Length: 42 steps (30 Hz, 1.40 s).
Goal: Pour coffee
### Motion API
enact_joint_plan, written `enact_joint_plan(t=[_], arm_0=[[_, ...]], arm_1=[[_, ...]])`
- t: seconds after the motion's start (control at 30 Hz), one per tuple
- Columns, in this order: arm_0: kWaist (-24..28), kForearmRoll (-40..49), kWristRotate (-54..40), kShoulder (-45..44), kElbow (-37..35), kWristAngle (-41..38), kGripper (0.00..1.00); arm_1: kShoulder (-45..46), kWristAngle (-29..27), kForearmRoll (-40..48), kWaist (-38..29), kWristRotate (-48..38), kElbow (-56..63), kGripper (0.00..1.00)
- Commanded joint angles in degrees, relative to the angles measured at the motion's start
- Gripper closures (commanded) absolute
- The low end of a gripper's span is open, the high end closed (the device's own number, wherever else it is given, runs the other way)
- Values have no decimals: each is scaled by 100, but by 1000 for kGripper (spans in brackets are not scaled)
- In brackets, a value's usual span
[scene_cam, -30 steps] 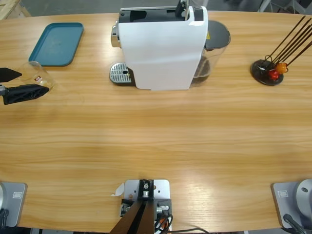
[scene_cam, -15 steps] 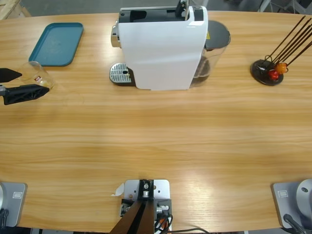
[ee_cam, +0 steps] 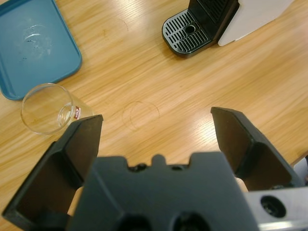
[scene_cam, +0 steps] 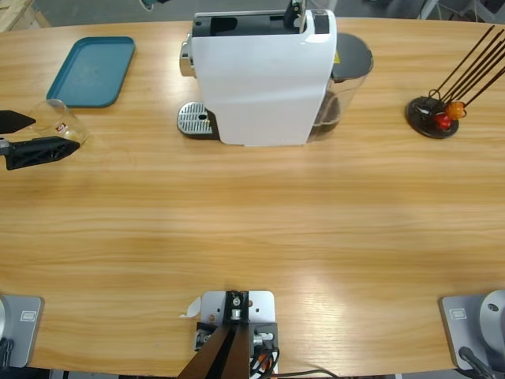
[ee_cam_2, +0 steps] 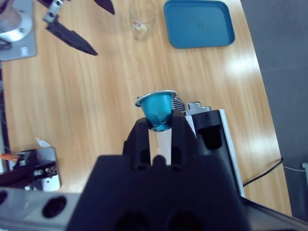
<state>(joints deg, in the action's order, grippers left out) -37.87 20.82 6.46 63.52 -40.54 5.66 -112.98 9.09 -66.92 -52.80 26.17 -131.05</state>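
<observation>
Tumbler point(scene_cam: 61, 120) just beyond left claw point(scene_cam: 28, 136) tips; untouched | jaws spread

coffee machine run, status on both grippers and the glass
Left gripper open beside clear glass tumbler, not gripping. Right gripper shut on blue coffee capsule above white coffee machine. Nothing in the way.

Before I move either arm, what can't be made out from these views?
- High view: the right gripper and its blue coffee capsule are almost wholly out of frame.
- High view: the left arm is cut off by the left edge; only the open left gripper shows beside the small clear glass tumbler.
- All views: the white coffee machine hides its spout.
</observation>
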Motion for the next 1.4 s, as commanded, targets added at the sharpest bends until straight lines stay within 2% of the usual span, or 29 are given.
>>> enact_joint_plan(t=[0.03, 1.07, 1.4], arm_0=[[-45, -78, 66, -129, 231, 14, 27], [-45, -87, 66, -120, 239, 14, 27], [-45, -95, 66, -110, 239, 14, 27]], arm_1=[[-493, -532, -58, 24, 64, -59, 975], [-850, -858, -5, 571, 134, -69, 975], [-966, -788, 91, 684, 240, -89, 975]])
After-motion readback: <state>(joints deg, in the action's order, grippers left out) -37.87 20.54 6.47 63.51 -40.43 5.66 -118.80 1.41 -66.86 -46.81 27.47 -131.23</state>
